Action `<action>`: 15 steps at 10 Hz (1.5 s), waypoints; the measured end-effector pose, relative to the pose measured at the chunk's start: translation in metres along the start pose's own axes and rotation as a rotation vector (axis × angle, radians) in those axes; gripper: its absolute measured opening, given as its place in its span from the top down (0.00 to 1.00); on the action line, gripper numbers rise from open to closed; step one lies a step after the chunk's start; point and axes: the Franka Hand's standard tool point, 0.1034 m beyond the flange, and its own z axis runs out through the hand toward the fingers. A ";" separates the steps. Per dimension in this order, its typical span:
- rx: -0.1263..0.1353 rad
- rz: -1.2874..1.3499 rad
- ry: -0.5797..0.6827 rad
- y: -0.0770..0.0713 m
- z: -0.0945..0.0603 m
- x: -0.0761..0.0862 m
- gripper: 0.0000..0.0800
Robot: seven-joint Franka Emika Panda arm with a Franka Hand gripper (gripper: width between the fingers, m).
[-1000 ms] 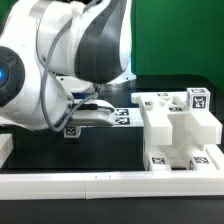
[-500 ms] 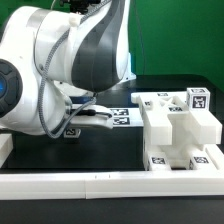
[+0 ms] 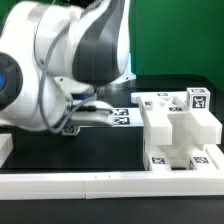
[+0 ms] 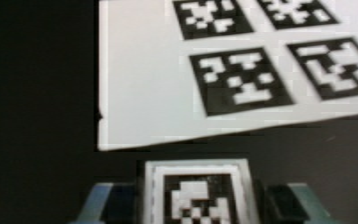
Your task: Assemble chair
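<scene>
Two fingers of the end effector flank a small tagged chair piece, apparently gripping it, on the black tabletop. At its 12 o'clock lies the marker board. Blocky chair parts stand well apart.

We see the arm in glossy white and grey plastic shells. The chair pieces look like smooth matt white plastic. The surface is matt black. The marker board reads flat, matt white.
</scene>
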 end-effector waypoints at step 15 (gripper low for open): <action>-0.079 -0.181 1.085 -0.085 -0.115 -0.054 0.64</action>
